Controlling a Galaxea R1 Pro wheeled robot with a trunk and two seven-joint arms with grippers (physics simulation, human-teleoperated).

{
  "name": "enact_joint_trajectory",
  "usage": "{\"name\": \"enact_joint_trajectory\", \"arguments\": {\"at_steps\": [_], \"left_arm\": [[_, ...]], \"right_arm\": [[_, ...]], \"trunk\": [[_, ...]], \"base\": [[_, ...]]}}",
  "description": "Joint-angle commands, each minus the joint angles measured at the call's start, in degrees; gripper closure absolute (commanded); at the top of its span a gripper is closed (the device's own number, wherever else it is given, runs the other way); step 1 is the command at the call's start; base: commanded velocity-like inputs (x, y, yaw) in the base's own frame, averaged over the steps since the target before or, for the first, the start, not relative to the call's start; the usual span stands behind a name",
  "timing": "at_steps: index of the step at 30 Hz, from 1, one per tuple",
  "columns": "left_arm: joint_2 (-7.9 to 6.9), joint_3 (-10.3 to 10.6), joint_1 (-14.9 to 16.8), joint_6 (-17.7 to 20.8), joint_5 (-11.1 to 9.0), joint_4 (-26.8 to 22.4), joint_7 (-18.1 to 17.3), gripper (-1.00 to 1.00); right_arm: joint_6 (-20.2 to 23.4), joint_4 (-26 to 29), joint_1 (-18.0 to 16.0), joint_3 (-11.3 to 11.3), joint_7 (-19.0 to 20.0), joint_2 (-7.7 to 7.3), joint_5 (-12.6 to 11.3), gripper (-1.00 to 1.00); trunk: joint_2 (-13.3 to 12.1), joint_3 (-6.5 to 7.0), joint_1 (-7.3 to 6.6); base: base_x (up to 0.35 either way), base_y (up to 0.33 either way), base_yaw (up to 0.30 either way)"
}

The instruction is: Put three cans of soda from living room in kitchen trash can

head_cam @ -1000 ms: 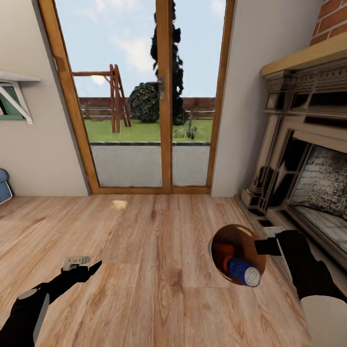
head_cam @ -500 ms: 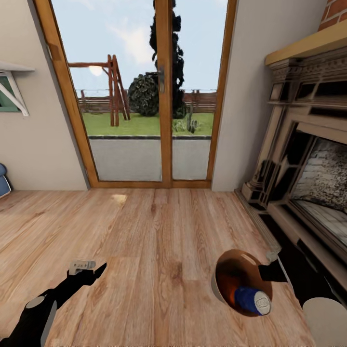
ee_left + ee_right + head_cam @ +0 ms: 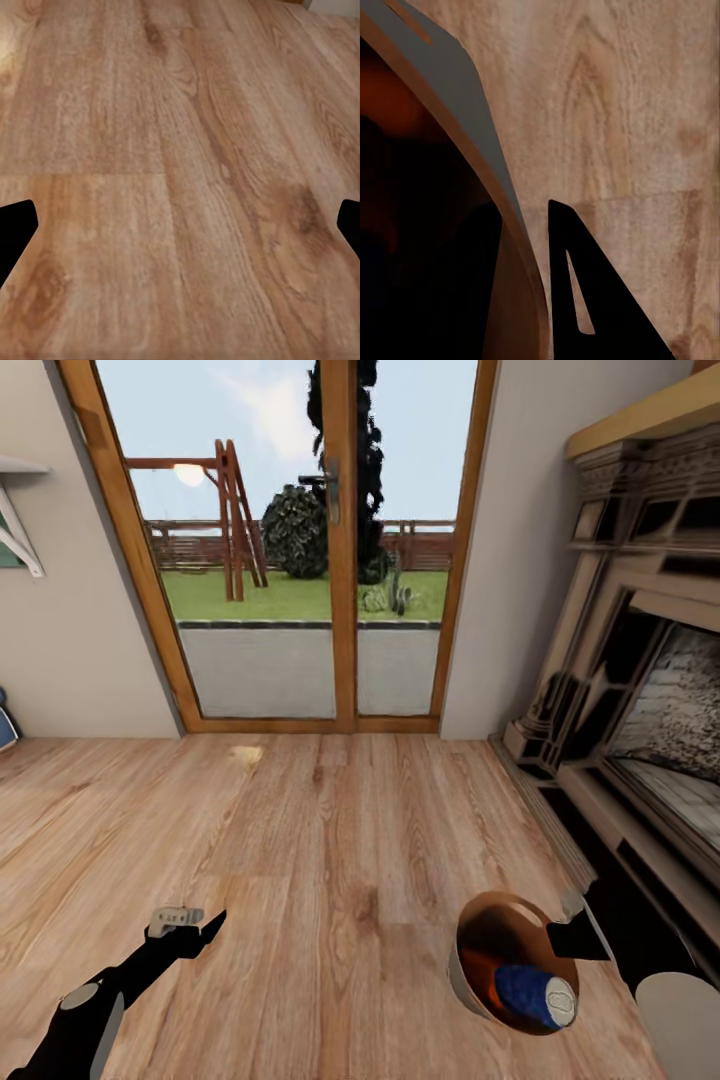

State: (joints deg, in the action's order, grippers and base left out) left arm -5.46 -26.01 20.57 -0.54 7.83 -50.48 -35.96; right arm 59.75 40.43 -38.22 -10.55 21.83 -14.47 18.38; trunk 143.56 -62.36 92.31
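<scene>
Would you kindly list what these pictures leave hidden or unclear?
- Orange soda cans: head view, the grey round bin shows the dark blue soda can and an orange patch; count unclear.
- Bin interior: right wrist view, dark shadow.
- Right gripper: one finger lost in that shadow.
- Carved fireplace: cut off by the frame edge.

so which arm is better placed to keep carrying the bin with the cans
Right. The right end effector is clamped on the trash can's rim, with the blue soda can inside. The left end effector hangs open over bare floor.
</scene>
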Motion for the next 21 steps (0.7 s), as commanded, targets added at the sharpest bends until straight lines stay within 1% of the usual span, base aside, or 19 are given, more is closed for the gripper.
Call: {"name": "enact_joint_trajectory", "arguments": {"at_steps": [1, 6, 15, 21], "left_arm": [[0.00, 0.00, 0.00, -0.34, 0.02, 0.05, 0.00, -1.00], [0.01, 0.00, -0.05, -0.86, 0.08, 0.12, 0.01, -1.00], [0.01, 0.00, -0.08, -1.07, 0.23, 0.25, 0.01, -1.00], [0.01, 0.00, -0.09, -1.89, 0.05, 1.75, 0.01, -1.00]], "right_arm": [[0.25, -0.43, -0.07, -0.05, 0.08, -0.14, -1.94, 1.00], [0.25, -1.89, -0.11, -0.07, 0.12, -0.45, -1.94, 1.00], [0.25, -2.95, -0.12, -0.02, 0.08, -0.50, -1.94, 1.00], [0.25, -3.02, -0.11, 0.00, 0.20, -0.48, -1.94, 1.00]], "trunk": [[0.02, -0.22, 0.01], [0.09, -1.33, 0.14], [0.21, -3.32, 0.38], [0.29, -4.65, 0.53]], "base": [[0.000, 0.000, 0.000], [0.000, 0.000, 0.000], [0.000, 0.000, 0.000], [0.000, 0.000, 0.000]]}}
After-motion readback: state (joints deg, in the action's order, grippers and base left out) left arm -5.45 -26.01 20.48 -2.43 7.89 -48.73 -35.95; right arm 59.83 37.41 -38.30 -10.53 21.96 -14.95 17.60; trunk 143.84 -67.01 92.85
